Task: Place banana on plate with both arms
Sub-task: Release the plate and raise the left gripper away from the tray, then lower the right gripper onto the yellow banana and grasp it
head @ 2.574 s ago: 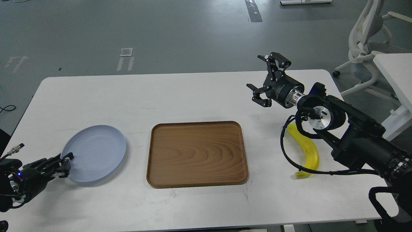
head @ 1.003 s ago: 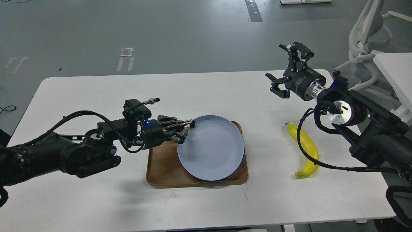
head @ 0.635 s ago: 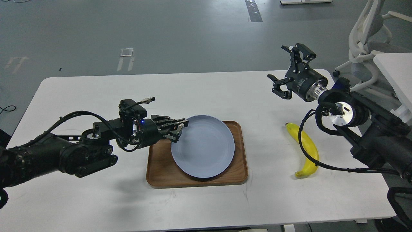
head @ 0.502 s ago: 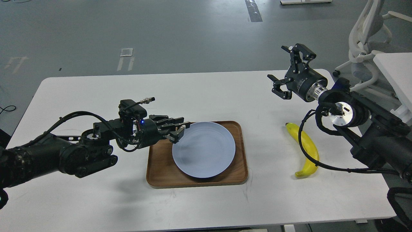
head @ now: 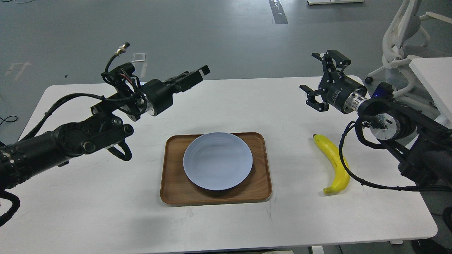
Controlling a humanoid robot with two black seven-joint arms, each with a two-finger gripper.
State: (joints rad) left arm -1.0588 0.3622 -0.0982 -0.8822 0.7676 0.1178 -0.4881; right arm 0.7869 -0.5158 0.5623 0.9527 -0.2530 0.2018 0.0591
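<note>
White table (head: 106,211) stands on grey floor (head: 212,35).

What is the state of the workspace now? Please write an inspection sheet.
Surface: white table, faint scuffs.
Job's things: plate lies in the tray, empty; banana lies on the table right of the tray, untouched.
Clutter: nothing seen.
Grippers: left tool raised above the table's far side, holds nothing, opening unclear; right tool open, empty, raised beyond the banana.
Cables: black cable from the right arm crosses the banana.
Surroundings: grey floor, white chair at far right.
</note>
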